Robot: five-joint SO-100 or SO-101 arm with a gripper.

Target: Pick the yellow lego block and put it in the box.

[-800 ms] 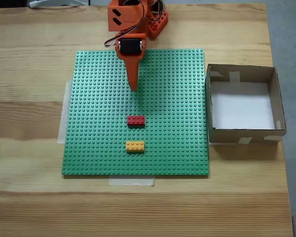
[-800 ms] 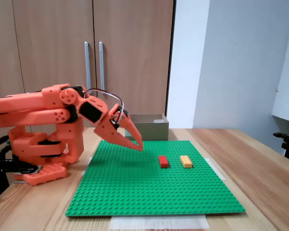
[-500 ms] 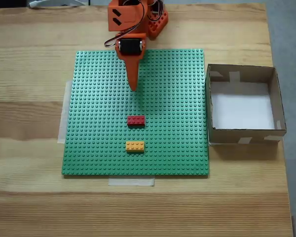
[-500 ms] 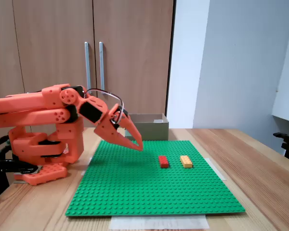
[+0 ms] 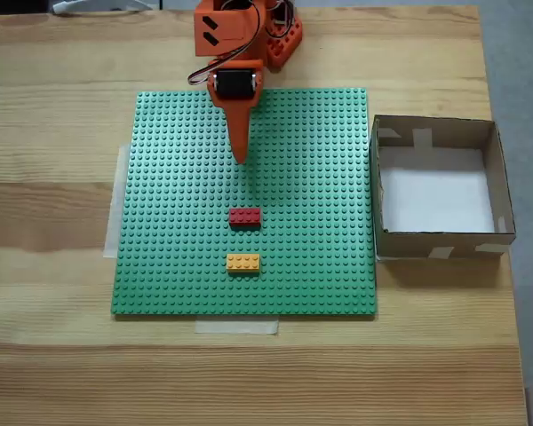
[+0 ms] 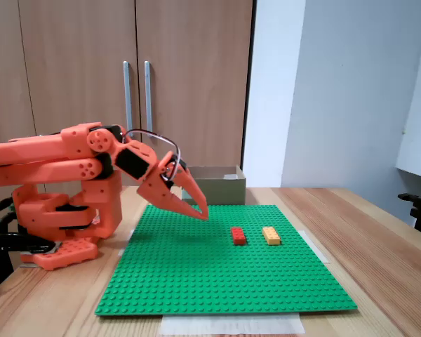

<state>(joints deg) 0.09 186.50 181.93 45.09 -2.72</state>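
The yellow lego block [image 5: 242, 263] [image 6: 271, 235] lies flat on the green baseplate [image 5: 178, 248] [image 6: 196, 281], near its front edge in the top-down fixed view. My orange gripper [image 5: 241, 158] [image 6: 202, 213] hangs shut and empty over the plate's rear part, well short of the block, with the red brick between them. The cardboard box [image 5: 440, 240] [image 6: 214, 188] with a white bottom stands off the plate's right side in the top-down fixed view, and holds nothing.
A red brick [image 5: 244, 216] [image 6: 238, 236] sits on the plate just behind the yellow one. The arm's orange base [image 5: 280, 40] [image 6: 63, 210] stands at the table's far edge. Bare wooden table [image 5: 53, 355] surrounds the plate; tape strips hold its edges.
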